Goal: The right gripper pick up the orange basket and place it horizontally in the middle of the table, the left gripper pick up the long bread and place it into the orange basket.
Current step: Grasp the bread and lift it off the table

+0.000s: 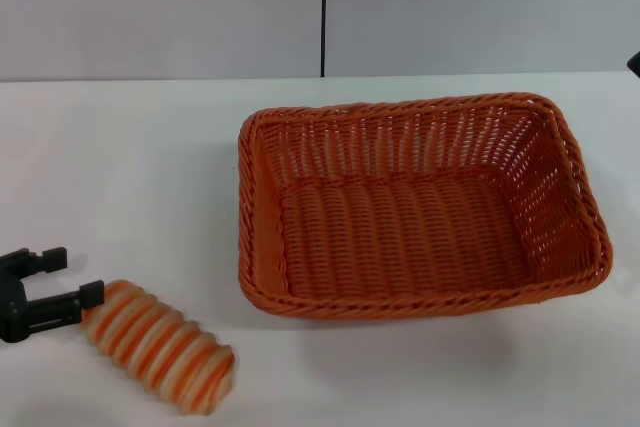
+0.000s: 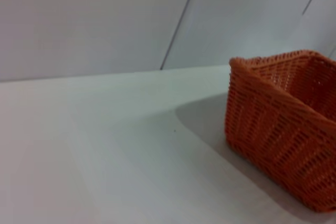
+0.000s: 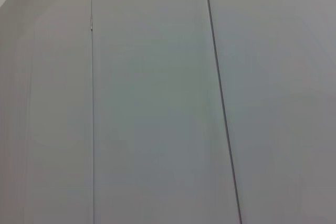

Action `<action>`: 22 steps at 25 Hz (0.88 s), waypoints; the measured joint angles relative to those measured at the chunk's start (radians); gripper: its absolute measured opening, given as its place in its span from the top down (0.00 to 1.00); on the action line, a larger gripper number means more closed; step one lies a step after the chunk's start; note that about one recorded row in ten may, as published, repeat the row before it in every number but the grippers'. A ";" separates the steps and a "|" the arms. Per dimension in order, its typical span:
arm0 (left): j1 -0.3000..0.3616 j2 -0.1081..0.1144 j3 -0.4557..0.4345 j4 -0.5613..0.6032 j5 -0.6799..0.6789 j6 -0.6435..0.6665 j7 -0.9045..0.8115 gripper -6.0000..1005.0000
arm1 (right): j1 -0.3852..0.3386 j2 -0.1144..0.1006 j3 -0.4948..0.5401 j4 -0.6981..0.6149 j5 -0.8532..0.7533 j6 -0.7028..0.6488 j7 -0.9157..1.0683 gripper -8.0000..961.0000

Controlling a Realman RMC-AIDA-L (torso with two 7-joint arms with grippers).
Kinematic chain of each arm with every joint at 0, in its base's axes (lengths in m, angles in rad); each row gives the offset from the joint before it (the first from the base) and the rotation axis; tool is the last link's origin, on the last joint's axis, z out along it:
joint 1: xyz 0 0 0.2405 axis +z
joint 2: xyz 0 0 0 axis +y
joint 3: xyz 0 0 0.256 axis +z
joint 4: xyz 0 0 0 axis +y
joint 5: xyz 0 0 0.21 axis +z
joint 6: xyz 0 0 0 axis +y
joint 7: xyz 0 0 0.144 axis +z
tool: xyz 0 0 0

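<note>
The orange basket [image 1: 420, 207] lies lengthwise across the middle-right of the white table [image 1: 130, 167], upright and with nothing in it. One of its corners also shows in the left wrist view, the orange basket [image 2: 283, 135]. The long bread [image 1: 160, 347], striped orange and cream, lies on the table near the front left. My left gripper [image 1: 78, 275] is open at the bread's left end, with one fingertip [image 1: 92, 294] at the loaf and nothing between the fingers. Only a black sliver of my right gripper [image 1: 635, 63] shows at the right edge.
A grey wall [image 1: 160, 7] with a dark vertical seam stands behind the table. The right wrist view shows only this wall [image 3: 157, 103]. Bare tabletop [image 2: 105, 145] lies between the bread and the basket.
</note>
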 joint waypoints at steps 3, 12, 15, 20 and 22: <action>-0.007 0.000 0.006 -0.004 0.014 -0.001 -0.004 0.19 | 0.000 0.000 0.000 0.002 -0.001 0.000 -0.001 0.42; -0.036 0.001 0.014 -0.055 0.076 -0.018 -0.020 0.20 | 0.007 0.000 -0.001 0.027 0.002 0.000 -0.016 0.42; -0.039 0.000 0.015 -0.065 0.082 -0.026 -0.012 0.21 | 0.010 0.000 -0.003 0.030 0.001 0.001 -0.016 0.42; -0.045 -0.001 0.027 -0.079 0.090 -0.034 -0.009 0.21 | 0.012 -0.001 -0.007 0.032 -0.004 0.001 -0.017 0.42; -0.045 0.001 0.053 -0.080 0.092 -0.035 -0.012 0.22 | 0.012 -0.001 -0.007 0.034 -0.004 0.001 -0.017 0.42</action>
